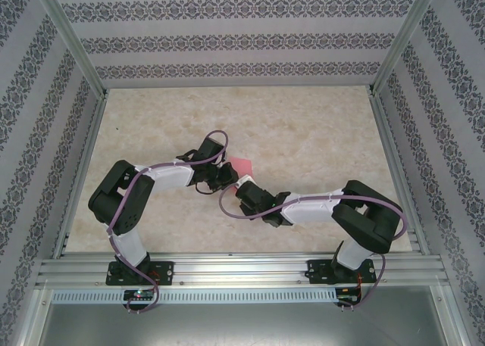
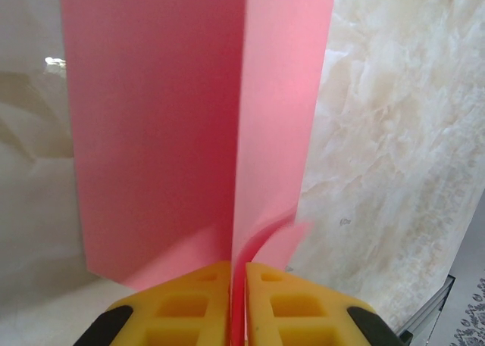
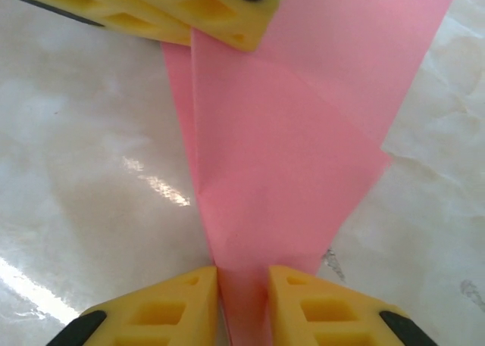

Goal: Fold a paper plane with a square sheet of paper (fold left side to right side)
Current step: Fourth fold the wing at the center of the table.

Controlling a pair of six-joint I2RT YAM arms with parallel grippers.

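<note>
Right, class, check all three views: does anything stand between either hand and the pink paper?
Nothing visible does. The left hand is shut on the pink paper at one edge, and its narrow end lies between the fingers of the right hand.

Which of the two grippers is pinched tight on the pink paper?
The left gripper: its yellow fingers meet on the pink paper; the right gripper has fingers apart around the narrow end.

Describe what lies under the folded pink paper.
Pale marbled tabletop shows all around the paper. The patch directly beneath it is covered, so anything there cannot be seen.
</note>
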